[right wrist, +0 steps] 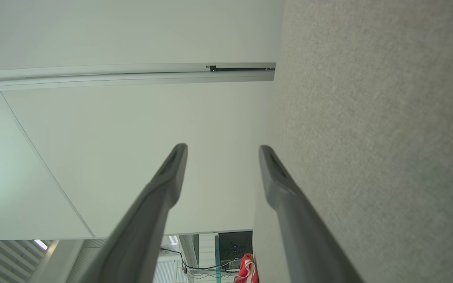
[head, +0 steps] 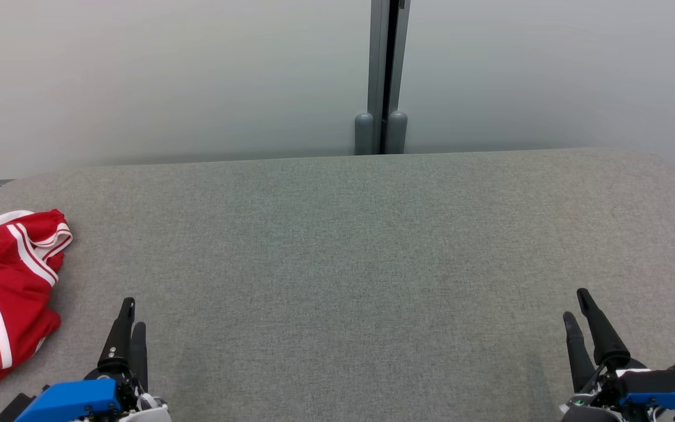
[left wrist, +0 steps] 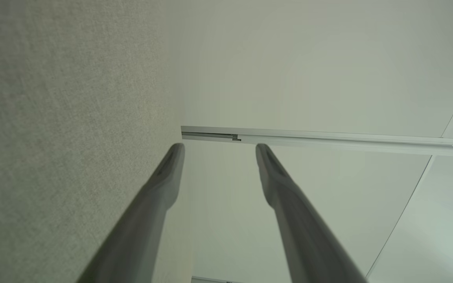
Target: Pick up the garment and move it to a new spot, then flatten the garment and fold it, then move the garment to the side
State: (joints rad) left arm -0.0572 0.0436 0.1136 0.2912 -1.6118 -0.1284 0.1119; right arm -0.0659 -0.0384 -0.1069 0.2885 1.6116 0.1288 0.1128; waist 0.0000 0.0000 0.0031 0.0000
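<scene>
The garment (head: 3, 293) is red with white stripes and a white panel, lying crumpled at the far left edge of the grey fabric table (head: 349, 264). A sliver of the garment (right wrist: 248, 271) also shows at the bottom of the right wrist view. My left gripper (head: 132, 316) rests at the lower left, just right of the garment and apart from it, open with nothing between its fingers (left wrist: 167, 177). Far across at the lower right, my right gripper (head: 578, 305) is open and empty too, its fingers (right wrist: 171, 173) standing apart.
A pale wall with a grey vertical post (head: 381, 76) stands right behind the table's far edge. The table's corners are rounded. Wide bare fabric stretches between the two grippers.
</scene>
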